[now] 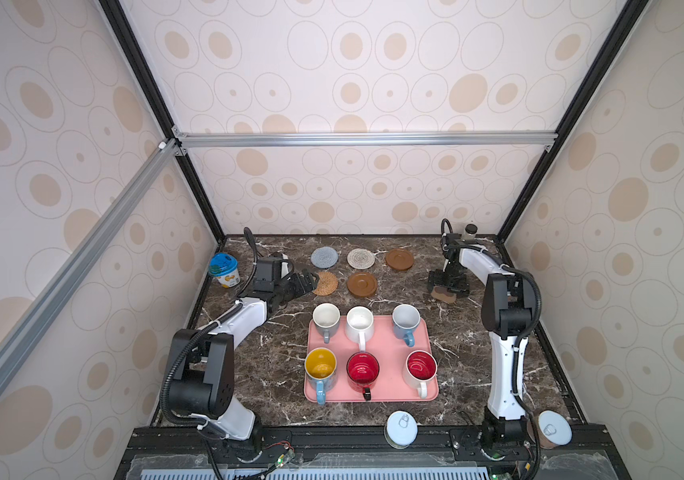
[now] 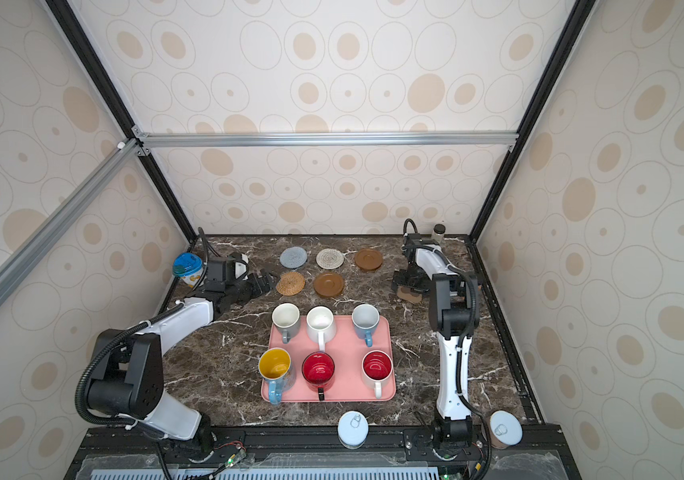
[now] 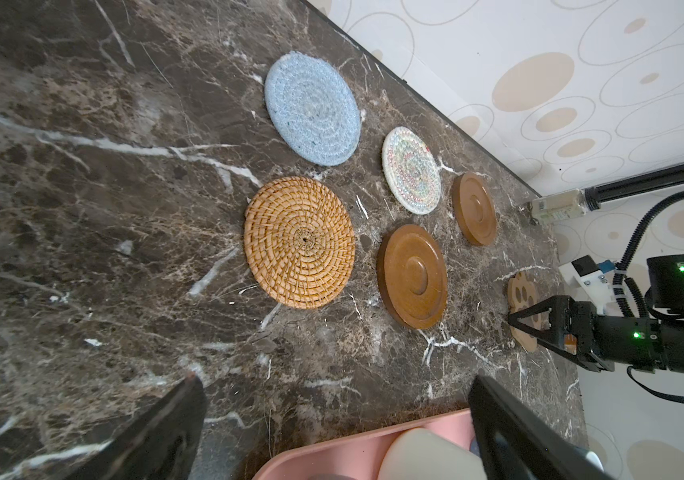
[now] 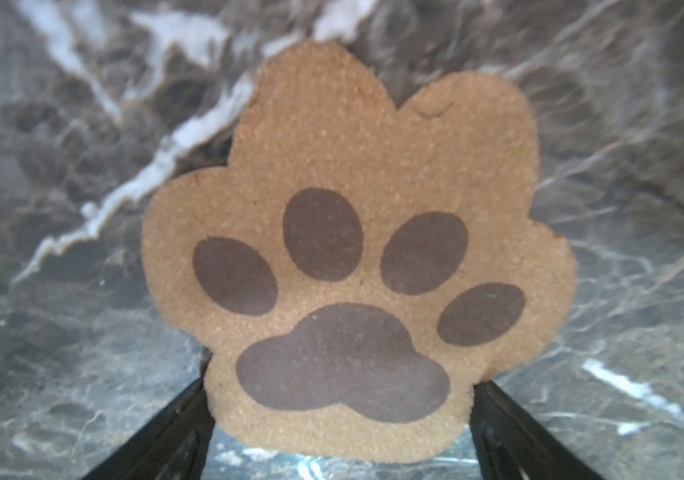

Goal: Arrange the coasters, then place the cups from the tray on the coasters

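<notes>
Five round coasters lie in two rows at the back: grey-blue (image 1: 324,257), cream (image 1: 361,258), wooden (image 1: 399,259), rattan (image 1: 325,283), wooden (image 1: 361,284). The paw-shaped coaster (image 4: 344,249) lies apart at the right (image 1: 445,296). My right gripper (image 1: 448,291) (image 4: 340,386) points down over it, jaws wide, a finger touching each side of its lobe. My left gripper (image 1: 309,280) (image 3: 334,378) hangs open and empty beside the rattan coaster. On the pink tray (image 1: 386,345) stand the cups: grey (image 1: 326,318), white (image 1: 359,322), light blue (image 1: 405,320), yellow-inside (image 1: 320,368), red (image 1: 362,370), red-inside white (image 1: 421,366).
A blue-lidded tub (image 1: 224,270) stands at the back left wall. Two white pull-tab can lids (image 1: 401,428) (image 1: 555,428) sit at the front edge. A small dark-capped bottle (image 1: 471,232) stands in the back right corner behind the right arm.
</notes>
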Motion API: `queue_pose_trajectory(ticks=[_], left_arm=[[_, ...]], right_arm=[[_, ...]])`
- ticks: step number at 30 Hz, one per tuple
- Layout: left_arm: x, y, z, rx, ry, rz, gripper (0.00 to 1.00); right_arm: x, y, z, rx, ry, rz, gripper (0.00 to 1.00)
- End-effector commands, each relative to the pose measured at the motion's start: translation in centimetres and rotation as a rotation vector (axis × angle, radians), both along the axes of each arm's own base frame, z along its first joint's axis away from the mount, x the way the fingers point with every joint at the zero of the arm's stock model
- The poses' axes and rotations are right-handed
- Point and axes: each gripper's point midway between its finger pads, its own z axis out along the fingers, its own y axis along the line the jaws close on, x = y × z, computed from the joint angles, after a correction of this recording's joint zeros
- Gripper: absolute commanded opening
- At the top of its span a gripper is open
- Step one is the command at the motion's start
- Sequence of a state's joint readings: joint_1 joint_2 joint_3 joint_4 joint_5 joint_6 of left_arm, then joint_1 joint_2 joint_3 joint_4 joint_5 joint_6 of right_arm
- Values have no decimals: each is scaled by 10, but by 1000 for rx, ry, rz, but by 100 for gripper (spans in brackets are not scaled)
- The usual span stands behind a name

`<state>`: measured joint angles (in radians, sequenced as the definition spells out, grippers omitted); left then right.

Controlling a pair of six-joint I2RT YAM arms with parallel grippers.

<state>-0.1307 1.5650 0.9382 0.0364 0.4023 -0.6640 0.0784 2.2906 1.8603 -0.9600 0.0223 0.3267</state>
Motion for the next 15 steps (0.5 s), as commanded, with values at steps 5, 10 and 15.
queue_pose_trajectory(ticks=[5, 10, 15], left_arm=[[2, 2, 18, -11, -47, 5, 100], [1, 2, 18, -12, -46, 6, 100], [-1, 2, 18, -9, -46, 5, 100]], right_arm=[[-37, 41, -18, 21, 109, 118, 94], [-33, 70, -17, 45, 94, 168, 95], [-25, 94, -20, 70, 97, 201, 95]])
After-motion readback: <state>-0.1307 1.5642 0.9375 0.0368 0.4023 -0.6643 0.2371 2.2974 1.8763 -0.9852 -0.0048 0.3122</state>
